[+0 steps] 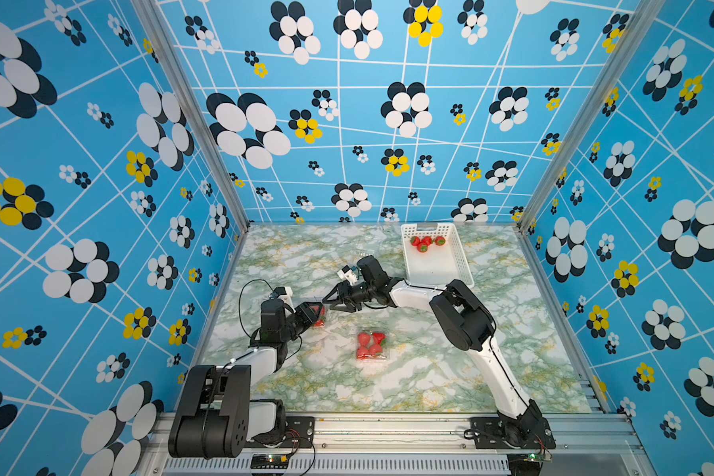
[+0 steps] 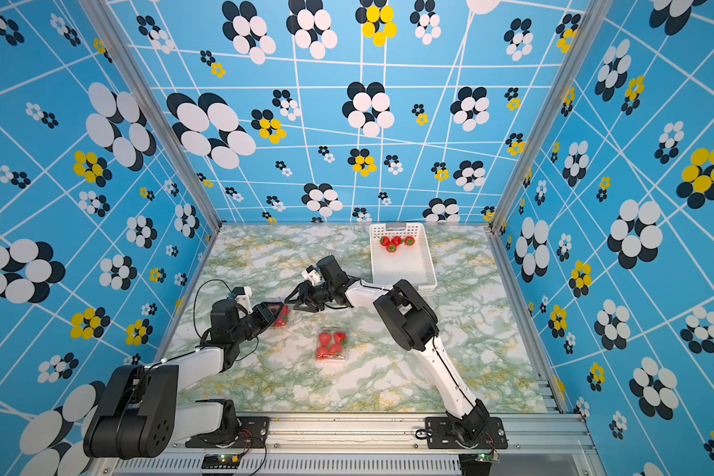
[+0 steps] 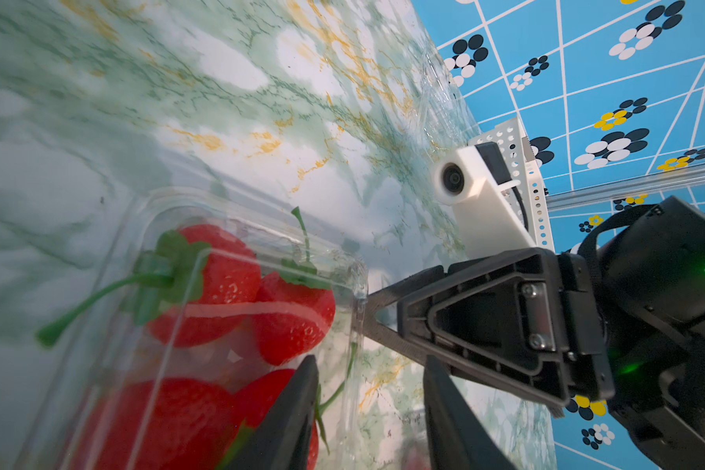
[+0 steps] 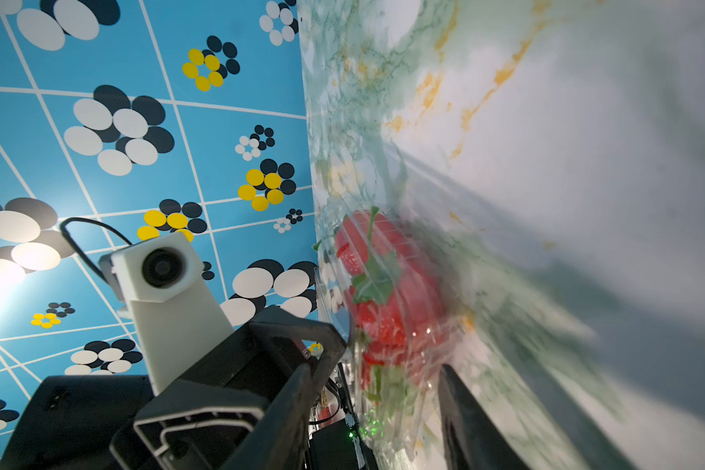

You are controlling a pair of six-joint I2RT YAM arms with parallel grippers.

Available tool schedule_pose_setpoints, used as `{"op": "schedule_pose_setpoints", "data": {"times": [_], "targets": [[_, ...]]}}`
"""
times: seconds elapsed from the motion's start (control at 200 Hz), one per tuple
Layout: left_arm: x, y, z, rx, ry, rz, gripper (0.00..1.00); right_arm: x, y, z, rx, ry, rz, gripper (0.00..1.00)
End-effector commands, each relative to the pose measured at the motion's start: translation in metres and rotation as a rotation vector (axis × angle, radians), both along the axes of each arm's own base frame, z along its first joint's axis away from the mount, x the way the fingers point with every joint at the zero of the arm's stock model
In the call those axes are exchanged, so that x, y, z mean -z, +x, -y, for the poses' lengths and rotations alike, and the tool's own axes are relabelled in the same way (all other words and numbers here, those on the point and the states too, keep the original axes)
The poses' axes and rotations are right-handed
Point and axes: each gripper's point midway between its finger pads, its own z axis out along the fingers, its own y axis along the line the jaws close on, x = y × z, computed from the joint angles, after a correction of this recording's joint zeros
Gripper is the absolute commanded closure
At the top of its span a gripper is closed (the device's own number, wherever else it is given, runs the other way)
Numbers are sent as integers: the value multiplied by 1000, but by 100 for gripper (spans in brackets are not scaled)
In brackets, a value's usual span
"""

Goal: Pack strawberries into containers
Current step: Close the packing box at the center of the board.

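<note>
I steady the full punnet (image 3: 147, 211), left gripper (image 3: 369, 362) parted astride it, right gripper (image 3: 365, 311) hold unclear; next, I judge, press it closed squarely.

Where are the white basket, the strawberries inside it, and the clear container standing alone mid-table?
white basket (image 1: 435, 267): top view, bare floor.
strawberries (image 1: 422, 247): top view, nearest berry's red flesh.
clear container (image 1: 388, 346): top view, right wall.

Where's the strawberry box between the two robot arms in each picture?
Top view: strawberry box, left of centre.
Top view: same place.
Left wrist: box close up, strawberries clear.
Right wrist: box blurred, by the fingers.
Landmark: right gripper at its corner.
</note>
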Motion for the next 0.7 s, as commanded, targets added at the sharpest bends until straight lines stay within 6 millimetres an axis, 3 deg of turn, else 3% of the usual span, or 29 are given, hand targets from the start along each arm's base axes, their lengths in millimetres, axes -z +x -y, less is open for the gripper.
{"op": "schedule_pose_setpoints", "data": {"times": [0.0,0.3,0.695], "targets": [[-3,3,3,3,-1,9,56,6,-5,-8,-27,-4,-21,48],[0,3,4,8,-4,2,56,5,-4,-16,-41,3,-26,48],[2,2,4,9,-3,0,60,19,-6,-20,-48,-31,-44,50]]}}
